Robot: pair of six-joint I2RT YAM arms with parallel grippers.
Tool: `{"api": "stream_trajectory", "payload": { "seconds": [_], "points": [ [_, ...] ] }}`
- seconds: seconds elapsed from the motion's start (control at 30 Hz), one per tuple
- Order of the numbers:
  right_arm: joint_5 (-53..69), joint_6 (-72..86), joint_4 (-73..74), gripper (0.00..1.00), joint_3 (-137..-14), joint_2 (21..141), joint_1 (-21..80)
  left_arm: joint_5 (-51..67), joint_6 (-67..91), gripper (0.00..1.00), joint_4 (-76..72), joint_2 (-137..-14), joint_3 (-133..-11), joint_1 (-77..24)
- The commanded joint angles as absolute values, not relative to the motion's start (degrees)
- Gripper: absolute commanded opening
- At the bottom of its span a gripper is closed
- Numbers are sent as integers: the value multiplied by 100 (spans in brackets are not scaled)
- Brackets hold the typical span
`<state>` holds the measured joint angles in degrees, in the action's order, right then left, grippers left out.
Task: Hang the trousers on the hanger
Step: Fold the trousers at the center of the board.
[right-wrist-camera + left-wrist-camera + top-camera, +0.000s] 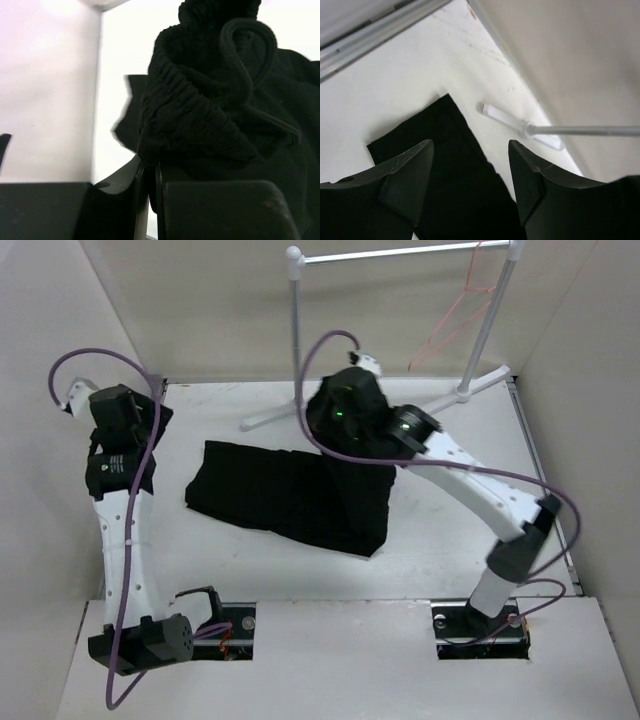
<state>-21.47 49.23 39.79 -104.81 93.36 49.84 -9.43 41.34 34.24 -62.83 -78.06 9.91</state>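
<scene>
Where the right gripper (150, 172) clamps: soft black trousers (270, 490), ribbed gathered waistband (185, 105), looped cord (239, 55).
Left gripper (470, 150): fingers apart, empty.
Hanger (455, 325): thin pink wire, far right, hook indistinct.

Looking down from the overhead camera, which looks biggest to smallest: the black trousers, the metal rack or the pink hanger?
1. The trousers and the rack: too close to rank. The cloth covers more area, while the thin rack spans wider.
2. The hanger: clearly smallest.
</scene>
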Motion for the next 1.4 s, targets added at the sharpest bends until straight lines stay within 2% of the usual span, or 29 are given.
{"api": "stream_trajectory", "payload": {
  "seconds": [0.0,0.13,0.27,0.3,0.37,0.47,0.57,0.63,0.67,0.73,0.8,0.87,0.93,1.03,1.17,1.3,1.37],
  "points": [
    [-1908,4948,3437,14,-11967,10464,5330,-791,4104,59,3560,-6319,-8252,1375],
    [-1451,5185,3437,23,-14050,12336,5725,-782,4271,59,3586,-6293,-8385,1683],
    [-187,5739,3612,48,-15799,13849,6050,-844,4272,59,3630,-6223,-8429,1920],
    [-54,5696,3717,54,-16029,14026,6112,-852,4263,59,3630,-6214,-8429,1964],
    [-26,5363,4128,59,-16102,14045,6165,-914,4254,59,3621,-6196,-8420,2043],
    [-298,4862,4876,59,-15778,13572,6070,-1037,4254,60,3533,-6231,-8236,2044],
    [-772,4343,5002,47,-14647,12598,5806,-1099,4254,59,3306,-6310,-7684,1729],
    [-931,4088,4407,29,-13034,11467,5569,-1107,4245,58,3173,-6450,-7218,1447],
    [-914,4043,3977,23,-12173,10895,5428,-1099,4236,55,3121,-6538,-6981,1289],
    [-669,4052,3421,19,-10773,9910,5121,-1090,4210,49,3007,-6679,-6489,1043],
    [-406,4017,3139,19,-9647,9144,4883,-1037,4201,41,2787,-6758,-5962,910],
    [-247,4008,2945,21,-8881,8651,4803,-915,4245,37,2506,-6811,-5548,901],
    [-211,4025,2761,27,-8081,8194,4785,-599,4306,39,2181,-6925,-5266,980],
    [-194,4095,2593,35,-7078,7744,4716,-142,4324,47,1759,-7206,-5080,1024],
    [-80,4332,2339,45,-6128,7436,4610,-88,4324,52,1565,-7724,-5036,1007],
    [52,4456,2136,49,-5731,7365,4575,-167,4324,52,1336,-8339,-5080,1024],
    [97,4456,2092,49,-5687,7400,4540,-193,4333,47,1283,-8568,-5159,1042]
  ]
}}
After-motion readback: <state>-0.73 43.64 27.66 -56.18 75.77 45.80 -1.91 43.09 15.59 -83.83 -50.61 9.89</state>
